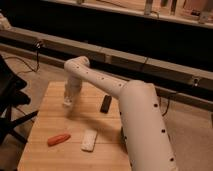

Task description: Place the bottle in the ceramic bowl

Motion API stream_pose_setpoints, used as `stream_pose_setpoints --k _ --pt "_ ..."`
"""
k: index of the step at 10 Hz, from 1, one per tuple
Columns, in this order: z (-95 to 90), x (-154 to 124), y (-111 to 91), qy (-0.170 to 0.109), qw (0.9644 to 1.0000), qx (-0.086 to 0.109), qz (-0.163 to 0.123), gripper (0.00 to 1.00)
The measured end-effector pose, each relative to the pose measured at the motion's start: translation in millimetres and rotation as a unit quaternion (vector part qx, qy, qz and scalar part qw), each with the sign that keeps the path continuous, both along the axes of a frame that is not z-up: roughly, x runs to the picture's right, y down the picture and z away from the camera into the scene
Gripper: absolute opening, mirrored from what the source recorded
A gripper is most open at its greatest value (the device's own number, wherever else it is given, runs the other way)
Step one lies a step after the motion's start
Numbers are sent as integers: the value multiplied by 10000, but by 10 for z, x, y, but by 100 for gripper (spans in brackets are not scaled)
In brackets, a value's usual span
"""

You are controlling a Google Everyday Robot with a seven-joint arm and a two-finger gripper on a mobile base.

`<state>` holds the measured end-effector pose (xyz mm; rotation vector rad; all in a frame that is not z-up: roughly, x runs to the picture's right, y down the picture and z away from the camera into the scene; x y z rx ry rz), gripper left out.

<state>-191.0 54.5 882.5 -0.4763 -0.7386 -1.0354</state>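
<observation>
Bottle first: honestly I can't pick it out as its own thing. The tip of the arm is a pale whitish lump, and if the bottle is anywhere it's blended into that spot at the gripper (67, 101), so I can't tell either way.

The gripper hangs over the back-left part of the wooden worktop (47, 117), pointing down, low above the boards or maybe touching them; that bit is too murky to call. Whether it's spread, pressed together or pinching something, I can't tell.

The white arm (137, 120) takes up a lot of the view. It comes up thick from the lower right, runs up and left to an elbow above the worktop's back edge, then drops down to the gripper.

Other stuff on the worktop:
- a dark rectangular object (105, 103) near the middle, just beside the arm and well to the right of the gripper
- a flat white rectangular block (89, 140) toward the front, lying slightly angled
- an orange carrot-shaped item (59, 139) just left of the block, apart from it

A black chair-like frame (9, 102) stands off the worktop's left side, and a long dark ledge (150, 62) runs across behind.
</observation>
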Motion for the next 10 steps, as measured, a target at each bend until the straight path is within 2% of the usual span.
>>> stream_pose_setpoints --k 4,6,10 --pt "-72 316 -72 34 9999 -49 82 12" --pt "-168 385 -103 9 9999 -70 78 12" --pt "-327 818 -154 36 9998 -127 157 12"
